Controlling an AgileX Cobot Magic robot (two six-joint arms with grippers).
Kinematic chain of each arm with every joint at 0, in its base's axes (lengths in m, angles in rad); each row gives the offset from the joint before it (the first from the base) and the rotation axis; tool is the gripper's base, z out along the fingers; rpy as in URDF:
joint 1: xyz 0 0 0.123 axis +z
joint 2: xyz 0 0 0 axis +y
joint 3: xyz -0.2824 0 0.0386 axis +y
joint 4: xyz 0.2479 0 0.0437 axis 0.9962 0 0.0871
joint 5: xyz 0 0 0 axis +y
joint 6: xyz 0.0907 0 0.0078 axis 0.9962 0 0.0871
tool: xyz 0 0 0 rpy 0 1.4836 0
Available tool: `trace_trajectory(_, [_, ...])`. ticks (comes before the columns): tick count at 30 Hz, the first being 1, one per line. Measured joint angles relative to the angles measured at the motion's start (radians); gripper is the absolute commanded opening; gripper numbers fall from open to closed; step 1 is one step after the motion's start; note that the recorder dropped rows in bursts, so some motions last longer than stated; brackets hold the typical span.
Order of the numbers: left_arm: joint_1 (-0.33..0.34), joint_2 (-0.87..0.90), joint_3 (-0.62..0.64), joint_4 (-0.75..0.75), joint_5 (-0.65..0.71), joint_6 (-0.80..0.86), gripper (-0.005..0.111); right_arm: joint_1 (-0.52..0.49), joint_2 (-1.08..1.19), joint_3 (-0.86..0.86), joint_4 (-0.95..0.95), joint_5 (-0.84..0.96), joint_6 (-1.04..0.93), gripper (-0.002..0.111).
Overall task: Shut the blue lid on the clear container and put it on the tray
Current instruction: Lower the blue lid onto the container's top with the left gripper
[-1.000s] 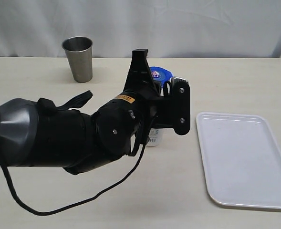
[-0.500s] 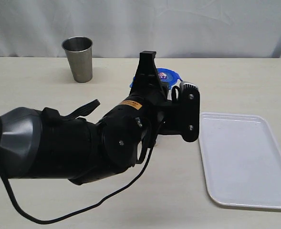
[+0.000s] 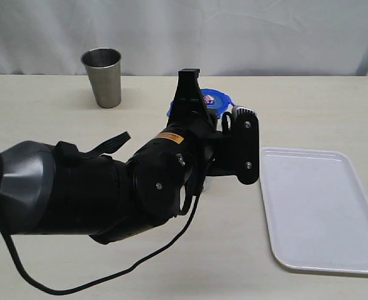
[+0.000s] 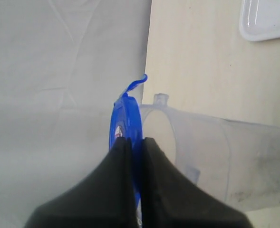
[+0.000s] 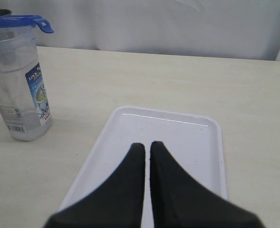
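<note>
The blue lid is pinched edge-on in my left gripper, which is shut on it. The lid rests against the mouth of the clear container, with one flap sticking out. In the right wrist view the clear container stands upright on the table beside the tray, with the blue lid across its top. In the exterior view the blue lid peeks over my left arm, which hides the container. My right gripper hovers shut and empty short of the tray.
A steel cup stands at the back left of the table. The white tray lies to the right of my left arm, with nothing on it. A white curtain closes off the back.
My left arm has shifted slightly to the right with the lid. It now covers the container's base, which showed under it a second ago. The right gripper's earlier state is not shown.
</note>
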Motion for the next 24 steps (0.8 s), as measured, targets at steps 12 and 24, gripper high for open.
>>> trace_trajectory(12, [-0.034,0.000,0.000,-0.002,-0.035,0.000,0.000,0.000,0.000,0.000,0.000,0.000,0.000,0.004])
trace_trajectory(24, [-0.034,0.000,0.000,-0.049,-0.039,0.000,0.000,0.000,0.000,0.000,0.000,0.000,0.000,0.004])
